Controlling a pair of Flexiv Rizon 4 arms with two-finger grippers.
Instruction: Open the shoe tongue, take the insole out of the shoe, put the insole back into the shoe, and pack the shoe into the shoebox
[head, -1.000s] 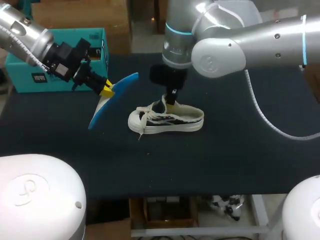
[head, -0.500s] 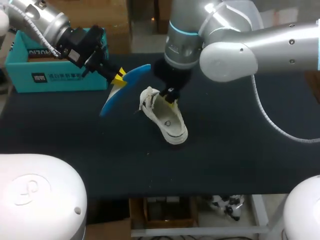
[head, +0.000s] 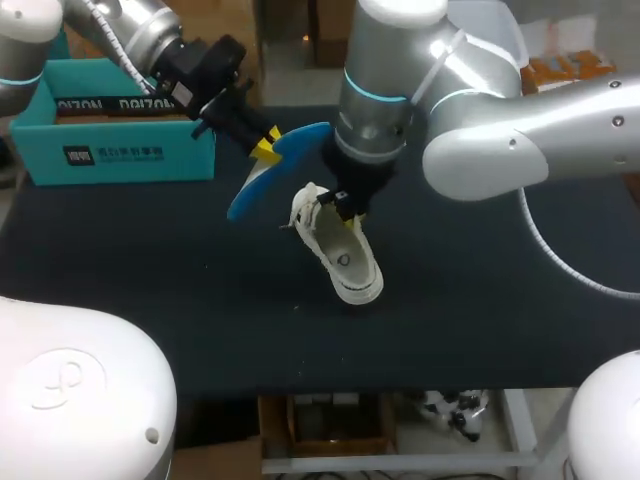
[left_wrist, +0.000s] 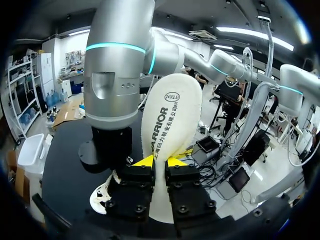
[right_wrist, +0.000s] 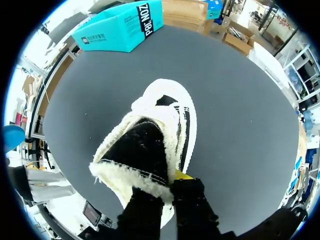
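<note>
While the left gripper (head: 266, 150) clamps the freed insole (head: 250, 190) beside the sneaker (head: 348, 265), the right gripper (head: 345, 207) pinches the sneaker's collar. Reinsertion and packing into the shoebox (head: 110, 155) remain.

robot lab: two arms (head: 470, 150) at black table (head: 150, 270)
</note>
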